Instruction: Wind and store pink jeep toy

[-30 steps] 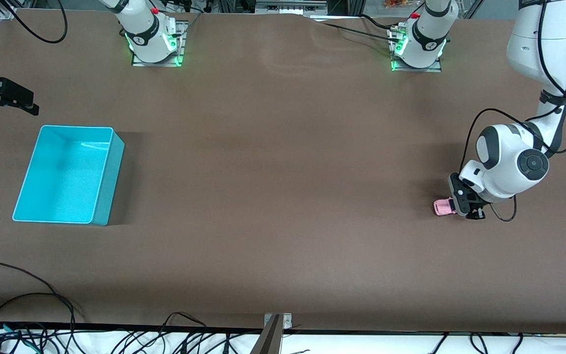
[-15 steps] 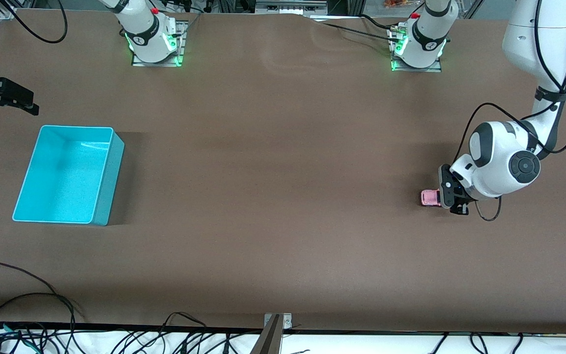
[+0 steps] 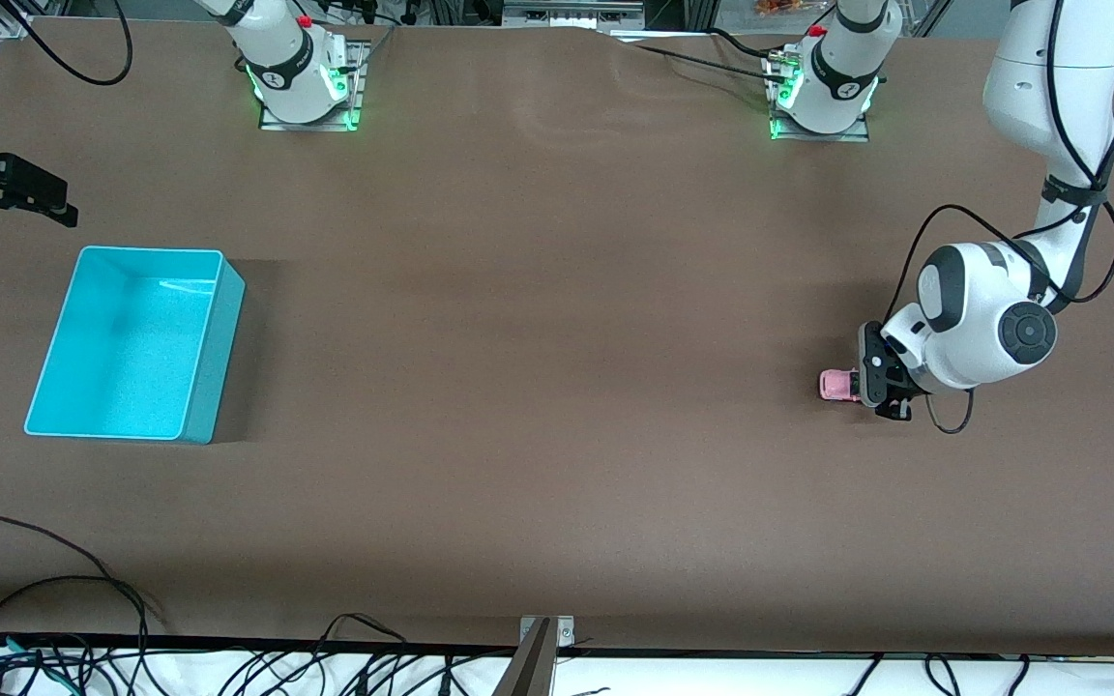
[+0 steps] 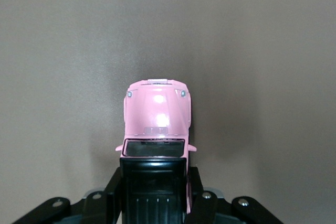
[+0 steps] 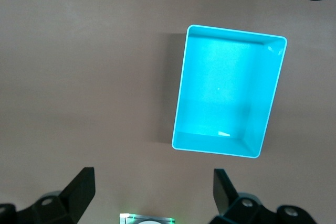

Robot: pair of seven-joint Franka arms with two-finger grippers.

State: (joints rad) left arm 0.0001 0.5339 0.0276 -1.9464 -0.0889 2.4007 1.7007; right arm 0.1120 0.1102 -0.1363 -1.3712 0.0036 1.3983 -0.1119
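The pink jeep toy (image 3: 837,385) is at the table's surface near the left arm's end, its pink hood pointing toward the right arm's end. My left gripper (image 3: 874,379) is shut on its black rear section. In the left wrist view the jeep (image 4: 157,114) shows from above, with my left gripper (image 4: 155,195) clamped on the black roof and one finger (image 4: 112,195) on each side. The turquoise bin (image 3: 219,358) stands empty near the right arm's end. My right gripper (image 3: 40,198) waits open and empty, up above the table beside the bin; its wrist view (image 5: 152,192) looks down on the bin's rim (image 5: 181,93).
The two arm bases (image 3: 306,77) (image 3: 823,92) with green lights stand along the edge farthest from the front camera. Loose black cables (image 3: 54,590) lie at the edge nearest that camera. A metal bracket (image 3: 542,643) sits at the middle of that edge.
My left gripper has moved the jeep along the table toward the right arm's end and slightly away from the front camera. The right arm has not moved.
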